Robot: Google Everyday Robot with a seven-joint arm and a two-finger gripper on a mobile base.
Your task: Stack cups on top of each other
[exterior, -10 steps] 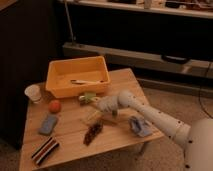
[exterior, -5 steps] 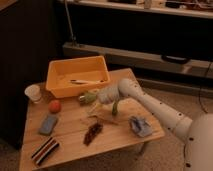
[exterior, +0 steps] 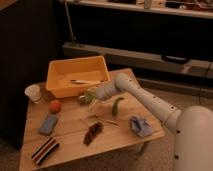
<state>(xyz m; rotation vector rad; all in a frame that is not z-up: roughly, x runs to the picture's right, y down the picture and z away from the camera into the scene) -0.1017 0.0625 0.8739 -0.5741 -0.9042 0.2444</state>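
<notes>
Gripper (exterior: 94, 96) is recorded low over the table (exterior: 75, 117), just in front of the bin (exterior: 62, 90), near its front right corner. The jaws are held wide apart. The green cup (exterior: 88, 97) is seen at the fingertips, apparently between them and upright; whether either finger touches it cannot be made out, since cup and fingers merge in the dim light. No lift is noted: the cup appears to rest on the table. The white cup (exterior: 33, 93) is noted upright at the table's left edge, beside the bin's left front corner and well apart from the green cup and the gripper. Compared with a second ago: the forearm (exterior: 131, 89) has been swung back toward the bin, so that it now runs down and leftward to the gripper from a higher point. The gripper itself has been raised a little and shifted slightly left. A green vegetable (exterior: 116, 106), earlier hidden under the arm, is now uncovered just right of the gripper. Both cups are found where they were, and the jaw opening is unchanged.
</notes>
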